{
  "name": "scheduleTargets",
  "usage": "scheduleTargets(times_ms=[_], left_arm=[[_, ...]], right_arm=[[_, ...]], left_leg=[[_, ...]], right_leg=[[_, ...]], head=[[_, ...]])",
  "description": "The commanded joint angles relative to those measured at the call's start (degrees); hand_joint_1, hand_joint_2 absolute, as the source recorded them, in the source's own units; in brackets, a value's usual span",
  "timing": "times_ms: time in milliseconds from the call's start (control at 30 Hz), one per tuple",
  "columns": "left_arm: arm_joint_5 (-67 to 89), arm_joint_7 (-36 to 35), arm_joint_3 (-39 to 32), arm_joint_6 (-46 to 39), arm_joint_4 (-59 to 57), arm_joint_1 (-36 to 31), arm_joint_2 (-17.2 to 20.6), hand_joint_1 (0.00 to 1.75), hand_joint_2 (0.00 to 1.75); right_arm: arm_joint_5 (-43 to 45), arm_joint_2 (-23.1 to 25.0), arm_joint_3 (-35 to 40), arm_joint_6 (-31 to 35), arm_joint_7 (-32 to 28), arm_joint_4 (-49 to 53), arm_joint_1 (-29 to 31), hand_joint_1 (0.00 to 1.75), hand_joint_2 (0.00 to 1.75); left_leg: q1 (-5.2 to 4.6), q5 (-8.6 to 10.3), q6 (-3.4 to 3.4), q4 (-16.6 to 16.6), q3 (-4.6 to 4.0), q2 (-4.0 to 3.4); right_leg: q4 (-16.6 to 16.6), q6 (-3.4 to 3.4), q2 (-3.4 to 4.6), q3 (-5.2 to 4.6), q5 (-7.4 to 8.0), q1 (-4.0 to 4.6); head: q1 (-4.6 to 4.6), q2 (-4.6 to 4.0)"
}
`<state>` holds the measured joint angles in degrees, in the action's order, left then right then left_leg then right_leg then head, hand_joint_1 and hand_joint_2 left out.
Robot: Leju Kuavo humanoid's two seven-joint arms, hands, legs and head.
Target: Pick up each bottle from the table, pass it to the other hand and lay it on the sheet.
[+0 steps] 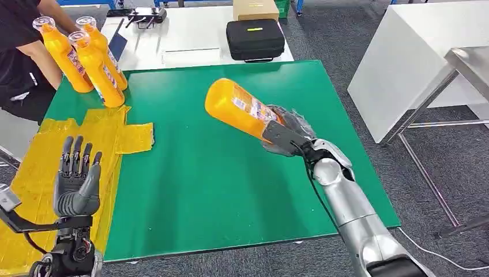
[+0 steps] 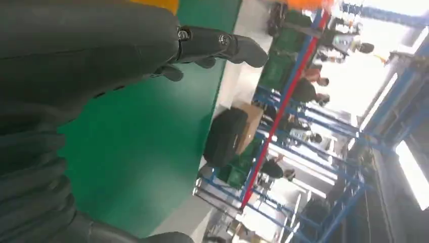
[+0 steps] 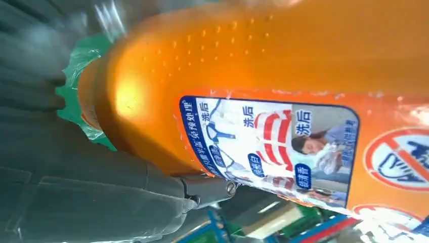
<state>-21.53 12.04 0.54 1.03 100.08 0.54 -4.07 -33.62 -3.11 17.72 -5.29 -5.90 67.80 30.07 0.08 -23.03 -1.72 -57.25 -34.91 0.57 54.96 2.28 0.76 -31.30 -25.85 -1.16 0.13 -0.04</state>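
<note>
Bottle (image 1: 239, 109) lifted over green worktop (image 1: 190, 173), gripped by right hand (image 1: 288, 134) | left hand (image 1: 76, 179) spread, empty, above yellow sheet (image 1: 34, 156) | handover pending; nothing laid on sheet; three bottles (image 1: 86, 57) wait.

- We see a black case (image 1: 255, 38) lying on the white table (image 1: 190, 49) beyond the green bench.
- A cardboard box (image 1: 256, 8) sits just behind the case.
- A person in a black top (image 1: 20, 34) stands at the far left.
- Grey carpet (image 1: 340, 52) covers the floor; a white cabinet (image 1: 403, 63) stands to our right.
</note>
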Motion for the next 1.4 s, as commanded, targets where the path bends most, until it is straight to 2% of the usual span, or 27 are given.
scheduleTargets(times_ms=[33,233,367,467,633,767,900,1033,1100,1267,1400], left_arm=[[-1.3,0.6,9.1,0.8,-7.0,-5.9,1.3,0.00,1.75],[-3.6,0.2,13.4,0.9,-8.4,-8.1,2.5,0.00,1.75],[-3.8,0.3,13.8,0.7,-8.6,-8.2,2.6,0.00,1.75],[-4.6,0.3,15.8,-0.3,-9.4,-10.2,3.2,0.00,1.75],[-7.7,1.9,18.7,-2.5,-13.1,-12.9,7.6,0.00,1.75],[-8.4,2.3,18.9,-2.8,-14.2,-13.6,8.6,0.00,1.75],[-12.2,3.1,22.5,-6.3,-17.0,-18.1,12.1,0.00,1.75],[-13.8,4.4,23.9,-9.8,-16.6,-18.6,14.5,0.00,1.75],[-14.4,4.6,24.3,-10.4,-16.5,-18.5,15.1,0.00,1.75],[-17.7,5.5,27.4,-14.7,-18.3,-22.4,18.6,0.00,1.75],[-19.9,7.0,27.6,-16.3,-18.5,-22.9,21.7,0.00,1.75]], right_arm=[[-0.3,7.9,7.7,1.6,5.6,-4.0,5.5,1.75,1.75],[0.1,10.5,8.2,2.3,6.5,-9.9,7.4,1.75,1.75],[0.1,10.8,8.3,2.4,6.6,-10.9,7.8,1.75,1.75],[-0.3,13.3,9.3,2.6,6.9,-14.1,8.9,1.75,1.75],[-0.9,17.6,11.0,2.6,6.9,-20.5,11.3,1.75,1.75],[-0.9,18.5,11.4,2.6,6.9,-21.3,11.6,1.75,1.75],[-1.3,22.7,14.5,1.9,6.8,-25.9,14.4,1.75,1.75],[7.4,23.1,27.0,2.7,10.3,-26.3,16.8,1.75,1.75],[11.1,23.1,30.8,3.5,10.8,-27.2,17.9,1.75,1.75],[24.4,23.1,43.9,6.2,12.0,-30.2,22.6,1.75,1.75],[28.3,23.1,51.6,6.4,12.5,-28.7,23.4,1.75,1.75]], left_leg=[[0.00,-0.08,0.14,0.0,0.18,-0.11],[0.00,-0.05,0.12,0.0,0.18,-0.04],[-0.01,0.00,0.10,0.0,0.08,-0.04],[-0.01,-0.03,0.13,0.0,0.12,-0.06],[0.01,-0.05,0.19,0.0,0.19,-0.21],[0.02,-0.04,0.18,0.0,0.18,-0.08],[0.04,-0.01,0.18,0.0,0.07,-0.07],[0.05,0.01,0.22,0.0,-0.04,-0.27],[0.07,0.02,0.23,0.0,-0.04,-0.17],[0.09,0.04,0.24,-0.1,-0.16,-0.06],[0.06,0.10,0.20,0.0,-0.21,-0.07]], right_leg=[[0.0,-0.18,-0.01,0.13,-0.08,0.02],[0.0,-0.14,-0.07,0.18,-0.07,0.00],[0.0,-0.11,-0.03,0.07,-0.02,-0.01],[0.0,-0.14,-0.03,0.11,-0.06,0.00],[0.0,-0.20,0.09,0.10,-0.05,0.03],[0.1,-0.20,-0.05,0.11,-0.09,0.04],[0.2,-0.15,-0.04,-0.01,-0.09,0.03],[0.2,-0.15,0.15,-0.19,-0.03,0.04],[0.1,-0.15,0.06,-0.14,-0.06,0.06],[0.2,-0.14,-0.03,-0.21,-0.08,0.06],[0.1,-0.12,0.00,-0.26,-0.04,0.03]], head=[[0.00,0.00],[0.00,0.00],[0.02,0.00],[0.00,0.00],[0.00,0.00],[0.00,0.00],[0.02,0.00],[0.02,0.00],[0.04,0.00],[0.04,0.00],[0.07,0.00]])
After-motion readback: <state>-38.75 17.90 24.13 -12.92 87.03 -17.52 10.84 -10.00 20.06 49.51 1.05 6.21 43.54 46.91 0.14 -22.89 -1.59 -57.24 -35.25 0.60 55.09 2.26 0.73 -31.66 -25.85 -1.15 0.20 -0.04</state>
